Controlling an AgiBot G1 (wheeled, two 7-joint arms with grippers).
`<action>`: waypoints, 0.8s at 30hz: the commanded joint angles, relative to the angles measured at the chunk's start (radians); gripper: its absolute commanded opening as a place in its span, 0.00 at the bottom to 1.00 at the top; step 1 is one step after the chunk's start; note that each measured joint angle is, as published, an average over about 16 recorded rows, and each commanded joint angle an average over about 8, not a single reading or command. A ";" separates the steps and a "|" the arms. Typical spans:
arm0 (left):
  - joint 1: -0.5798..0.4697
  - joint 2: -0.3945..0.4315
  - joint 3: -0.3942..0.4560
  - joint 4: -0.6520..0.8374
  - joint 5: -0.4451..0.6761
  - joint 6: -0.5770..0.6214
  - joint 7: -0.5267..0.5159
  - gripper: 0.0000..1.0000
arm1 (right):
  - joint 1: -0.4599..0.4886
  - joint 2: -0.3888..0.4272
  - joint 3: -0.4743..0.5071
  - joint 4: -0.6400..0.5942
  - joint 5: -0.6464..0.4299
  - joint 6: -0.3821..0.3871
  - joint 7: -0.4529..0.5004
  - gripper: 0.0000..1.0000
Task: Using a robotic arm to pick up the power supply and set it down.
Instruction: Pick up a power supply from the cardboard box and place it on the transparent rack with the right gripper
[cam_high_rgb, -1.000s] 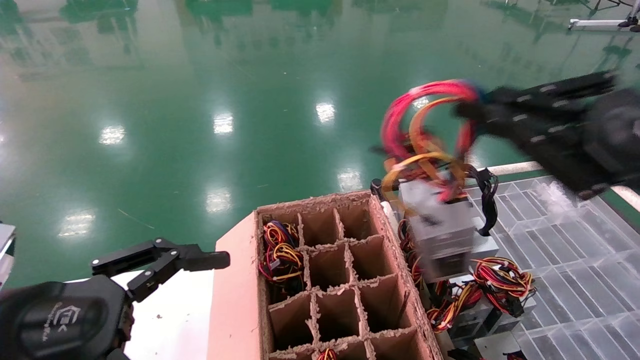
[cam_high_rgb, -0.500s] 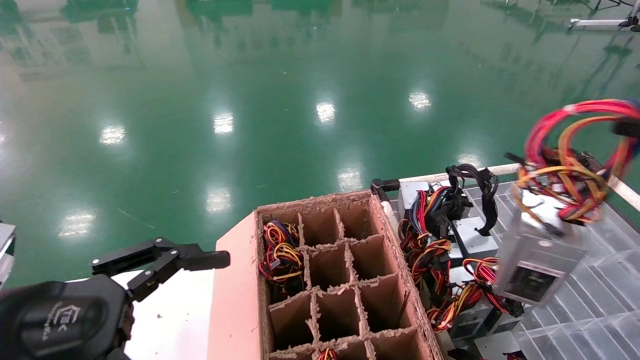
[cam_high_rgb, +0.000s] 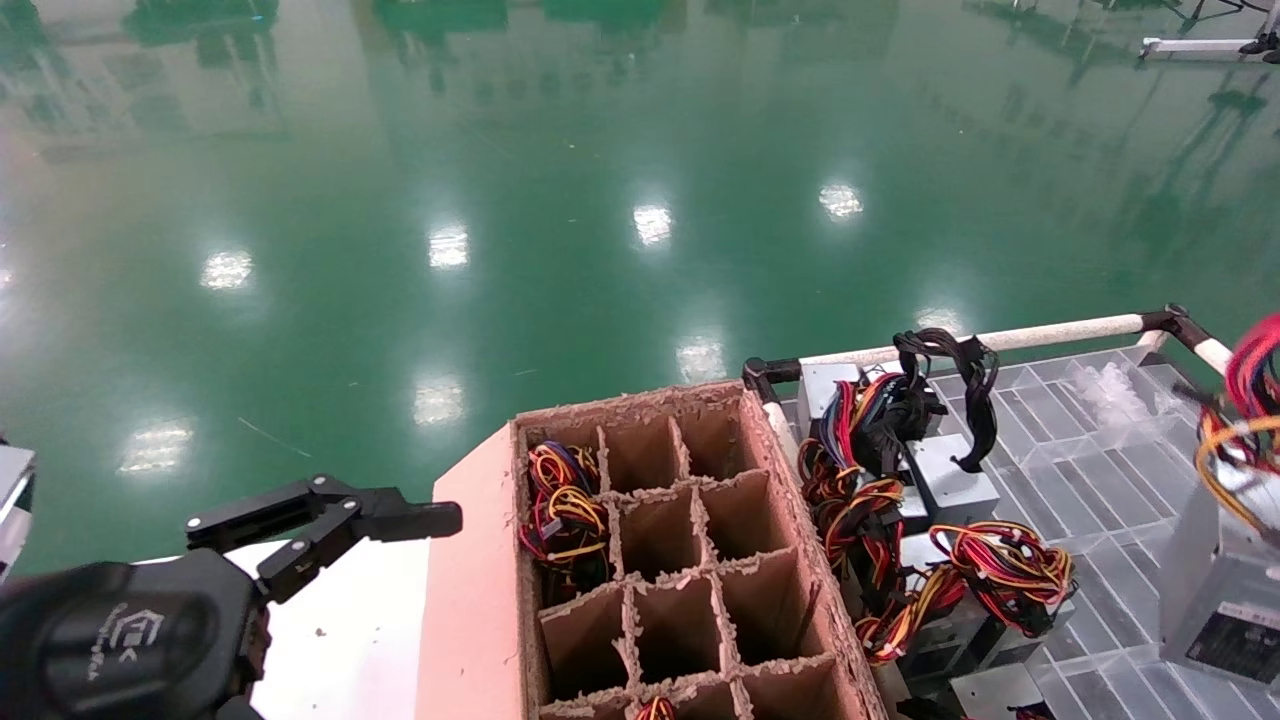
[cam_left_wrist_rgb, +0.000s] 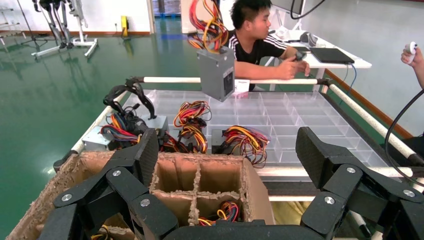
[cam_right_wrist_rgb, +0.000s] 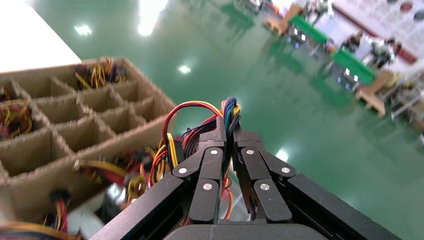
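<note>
The power supply (cam_high_rgb: 1222, 590), a silver-grey box with a black label, hangs by its red, yellow and orange wires (cam_high_rgb: 1243, 420) at the right edge of the head view, above the clear tray. In the left wrist view the power supply (cam_left_wrist_rgb: 216, 74) dangles over the tray's far side. My right gripper (cam_right_wrist_rgb: 229, 126) is shut on the wire bundle (cam_right_wrist_rgb: 200, 107); it is outside the head view. My left gripper (cam_high_rgb: 330, 515) stays open and empty at the lower left, beside the cardboard box, and its fingers (cam_left_wrist_rgb: 145, 155) frame the left wrist view.
A cardboard box (cam_high_rgb: 640, 400) with divider cells stands in the middle, some cells holding wires. To its right, a clear compartment tray (cam_high_rgb: 1100, 470) with a white rail (cam_high_rgb: 1000, 340) holds other supplies and wire bundles (cam_high_rgb: 1000, 570). A seated person (cam_left_wrist_rgb: 260, 40) is beyond the tray.
The power supply has swung from beside the cardboard box to the far right and lower. The right gripper has left the head view. The left arm has not moved.
</note>
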 joint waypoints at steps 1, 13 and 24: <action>0.000 0.000 0.000 0.000 0.000 0.000 0.000 1.00 | -0.019 0.018 -0.017 -0.011 0.008 0.001 -0.013 0.00; 0.000 0.000 0.000 0.000 0.000 0.000 0.000 1.00 | -0.089 -0.003 -0.109 0.015 -0.021 0.004 -0.061 0.00; 0.000 0.000 0.001 0.000 0.000 0.000 0.000 1.00 | -0.077 -0.087 -0.158 0.005 -0.032 0.005 -0.059 0.00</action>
